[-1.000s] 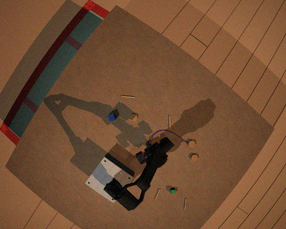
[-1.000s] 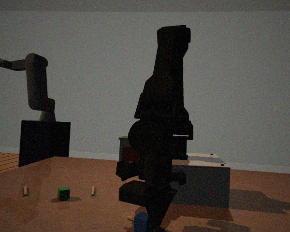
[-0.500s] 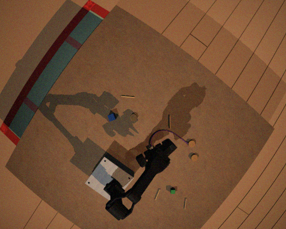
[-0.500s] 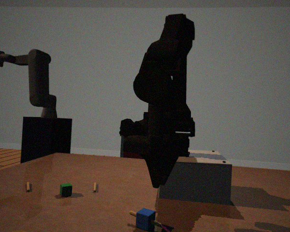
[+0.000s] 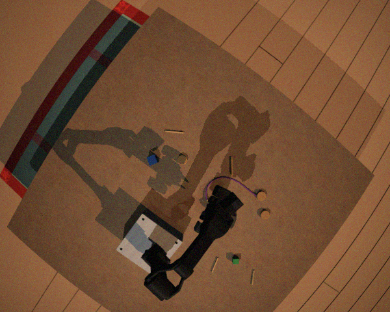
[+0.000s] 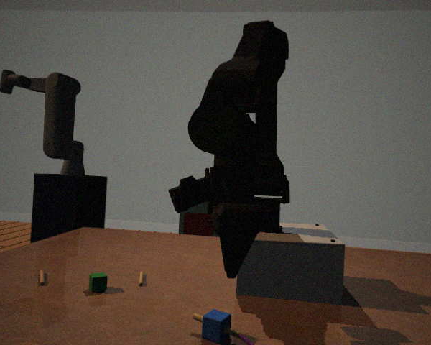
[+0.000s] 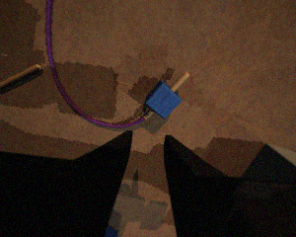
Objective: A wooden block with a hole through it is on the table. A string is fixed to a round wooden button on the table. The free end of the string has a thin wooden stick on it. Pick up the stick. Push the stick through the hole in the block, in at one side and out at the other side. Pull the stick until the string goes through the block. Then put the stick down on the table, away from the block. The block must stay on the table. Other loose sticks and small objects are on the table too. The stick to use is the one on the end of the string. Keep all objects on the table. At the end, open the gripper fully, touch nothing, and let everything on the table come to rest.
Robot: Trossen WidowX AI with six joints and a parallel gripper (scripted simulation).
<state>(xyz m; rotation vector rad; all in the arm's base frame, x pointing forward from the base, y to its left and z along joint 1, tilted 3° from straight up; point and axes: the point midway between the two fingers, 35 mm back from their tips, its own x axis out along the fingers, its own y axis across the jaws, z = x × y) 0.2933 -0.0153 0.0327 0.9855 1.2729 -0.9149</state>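
The blue block (image 6: 216, 326) (image 7: 164, 101) rests on the table; the arm hides it in the top view. The stick (image 6: 197, 317) (image 7: 182, 82) sits in its hole. One end sticks out on the side away from the string; a short rear part shows on the string side. The purple string (image 5: 223, 177) (image 6: 246, 338) (image 7: 64, 94) curves from there to the round button (image 5: 261, 195) and is outside the block. My gripper (image 6: 230, 276) (image 7: 148, 137) is partly open and empty, above the table and short of the block in the wrist view.
A loose stick (image 5: 231, 165) (image 7: 18, 78) lies beside the string. Others (image 5: 173, 131) (image 5: 214, 264) (image 5: 252, 277) lie farther off. A second blue block (image 5: 152, 159), a green cube (image 5: 235, 260) (image 6: 98, 282) and two more buttons (image 5: 264, 214) (image 5: 182, 158) stand on the table.
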